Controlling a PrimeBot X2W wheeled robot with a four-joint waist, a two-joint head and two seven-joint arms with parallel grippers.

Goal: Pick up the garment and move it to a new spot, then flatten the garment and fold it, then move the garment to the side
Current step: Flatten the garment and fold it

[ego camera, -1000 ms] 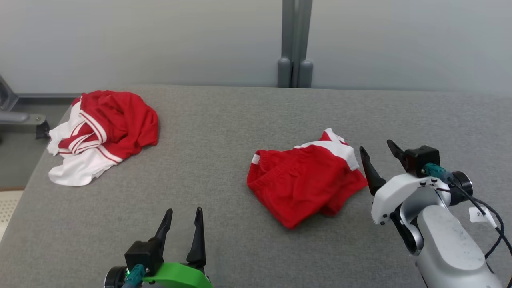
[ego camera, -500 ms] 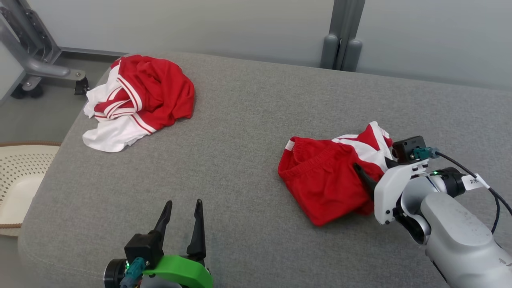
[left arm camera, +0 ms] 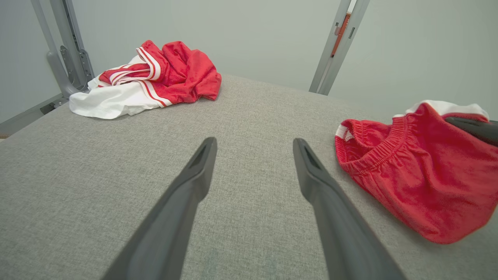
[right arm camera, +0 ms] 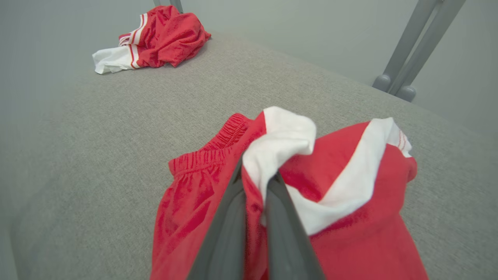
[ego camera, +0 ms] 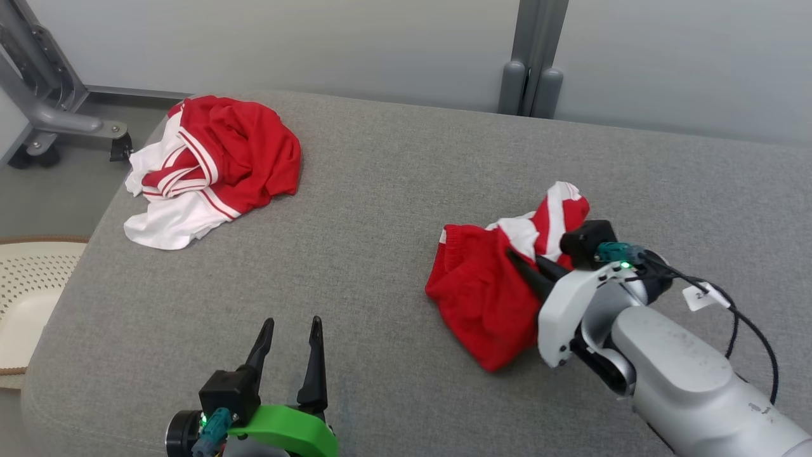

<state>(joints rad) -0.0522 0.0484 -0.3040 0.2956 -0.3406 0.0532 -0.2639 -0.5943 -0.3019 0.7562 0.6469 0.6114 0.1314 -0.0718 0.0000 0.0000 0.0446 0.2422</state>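
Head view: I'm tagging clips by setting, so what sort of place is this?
Probably a robot test room rather than a home: a grey cloth-covered table, bare pale wall panels joined by a metal post, and a wheeled metal frame on the floor beside it.

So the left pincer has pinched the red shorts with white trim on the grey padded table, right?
No, it is the right pincer that has pinched the red shorts with white trim on the grey padded table; the right wrist view shows it.
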